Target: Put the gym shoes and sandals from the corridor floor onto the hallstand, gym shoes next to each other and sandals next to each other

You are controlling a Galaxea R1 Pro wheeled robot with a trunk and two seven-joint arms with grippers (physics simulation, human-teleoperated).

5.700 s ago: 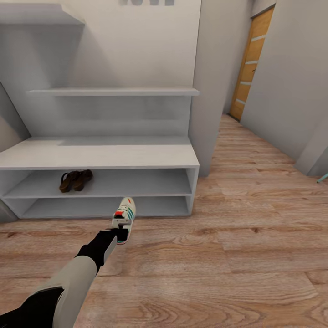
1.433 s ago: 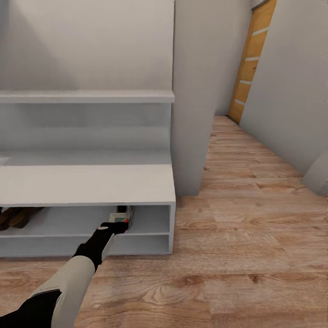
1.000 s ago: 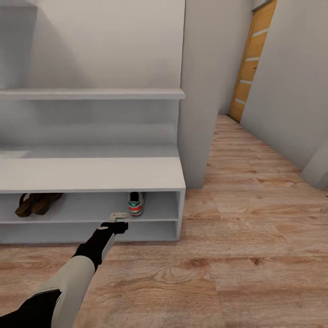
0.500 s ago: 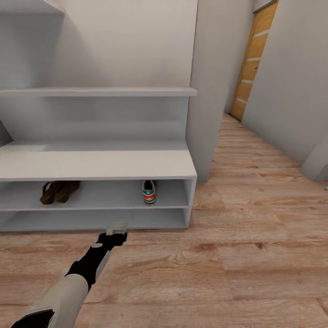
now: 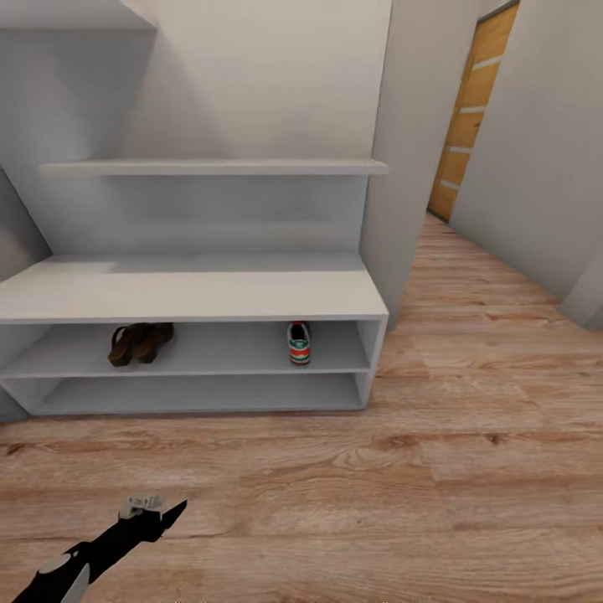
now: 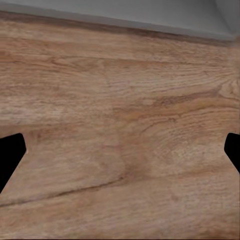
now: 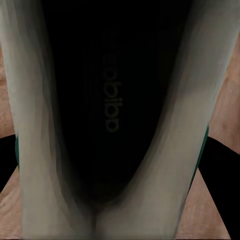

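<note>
Hallstand (image 5: 193,293) carries both sandals (image 5: 139,342) and one gym shoe (image 5: 298,342) on its upper shelf. Second gym shoe (image 7: 120,120) sits clamped between right gripper (image 7: 120,165) fingers. Left gripper (image 6: 120,155), fingers spread wide, hangs empty above corridor floor (image 5: 352,494).

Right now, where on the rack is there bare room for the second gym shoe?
On the upper shelf of the hallstand, bare board runs between the sandals at its left and the gym shoe near the right wall, so the spot just left of the shoe fits. A narrower gap lies on its right. The bottom shelf and broad top look bare.
</note>
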